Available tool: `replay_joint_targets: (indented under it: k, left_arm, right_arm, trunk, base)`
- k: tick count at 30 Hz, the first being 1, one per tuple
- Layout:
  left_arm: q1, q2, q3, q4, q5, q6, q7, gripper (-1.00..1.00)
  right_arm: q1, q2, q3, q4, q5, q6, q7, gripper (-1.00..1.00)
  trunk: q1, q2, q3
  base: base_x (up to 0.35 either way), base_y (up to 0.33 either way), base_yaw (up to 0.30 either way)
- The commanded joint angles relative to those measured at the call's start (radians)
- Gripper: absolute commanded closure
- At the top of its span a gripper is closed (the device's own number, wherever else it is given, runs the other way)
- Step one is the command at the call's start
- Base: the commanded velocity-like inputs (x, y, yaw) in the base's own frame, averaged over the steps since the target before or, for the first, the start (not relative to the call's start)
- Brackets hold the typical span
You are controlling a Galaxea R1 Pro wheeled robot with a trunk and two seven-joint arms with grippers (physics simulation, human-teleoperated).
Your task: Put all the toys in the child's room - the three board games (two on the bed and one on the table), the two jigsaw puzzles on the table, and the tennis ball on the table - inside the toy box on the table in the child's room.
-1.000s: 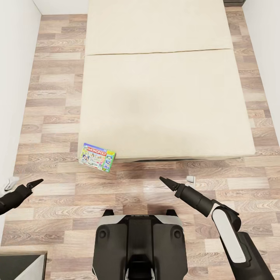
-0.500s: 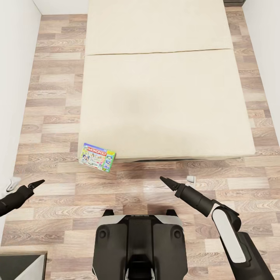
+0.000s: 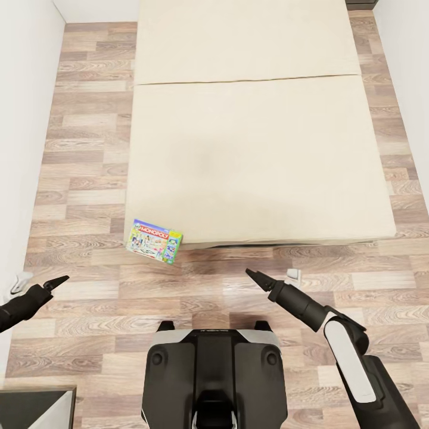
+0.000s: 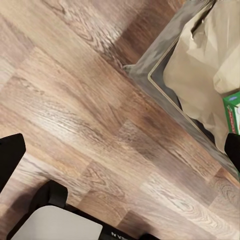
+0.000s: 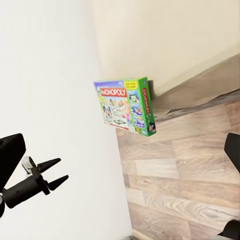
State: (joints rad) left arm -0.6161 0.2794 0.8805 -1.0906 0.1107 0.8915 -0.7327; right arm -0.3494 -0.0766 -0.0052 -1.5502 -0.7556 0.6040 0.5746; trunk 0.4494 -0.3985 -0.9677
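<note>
A green-edged Monopoly board game (image 3: 154,239) sits at the near left corner of the bed (image 3: 256,149) and juts out past the mattress edge over the floor. The right wrist view shows it too, as the Monopoly box (image 5: 125,106), and a green corner of the box (image 4: 232,110) peeks into the left wrist view. My left gripper (image 3: 59,278) hovers over the floor, left of and nearer than the box, open and holding nothing. My right gripper (image 3: 250,273) hangs in front of the bed's foot, right of the box, open and holding nothing. The toy box and table are out of view.
Wood-plank floor (image 3: 89,149) runs along both sides of the bed and in front of it. White walls (image 3: 24,119) close in on the left and right. My own base (image 3: 214,375) is at the bottom, and a dark unit (image 3: 36,408) sits at the bottom left corner.
The whole picture has shifted slightly, so the camera moved a little. Both arms hold nearly the same pose and the box stays at the bed's corner.
</note>
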Motion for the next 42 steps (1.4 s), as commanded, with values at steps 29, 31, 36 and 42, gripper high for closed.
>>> replay_joint_targets:
  k: [29,31,36,42]
  left_arm:
    - [-0.001,-0.004,-0.003,0.001,0.006,0.007,0.0,-1.0]
    - [-0.001,-0.004,-0.003,0.001,0.006,0.007,0.0,-1.0]
    - [-0.001,-0.003,-0.003,0.001,0.006,0.007,0.0,-1.0]
    - [-0.001,-0.004,-0.003,0.0,0.006,0.007,0.0,-1.0]
  right_arm:
    - [0.0,0.001,0.001,0.043,0.048,0.005,-0.001,-1.0]
    - [0.0,0.001,0.001,0.043,0.048,0.005,-0.001,-1.0]
    - [0.0,0.002,0.001,0.044,0.048,0.005,-0.001,-1.0]
    - [0.0,0.002,0.001,0.045,0.048,0.005,-0.001,-1.0]
  trunk:
    - [0.001,-0.001,0.041]
    - [0.001,-0.001,0.044]
    - [0.001,-0.001,0.052]
    - [0.001,-0.001,0.062]
  base:
    - [-0.03,0.001,0.0]
    - [0.0,0.0,0.0]
    - [0.0,0.0,0.0]
    - [0.0,0.0,0.0]
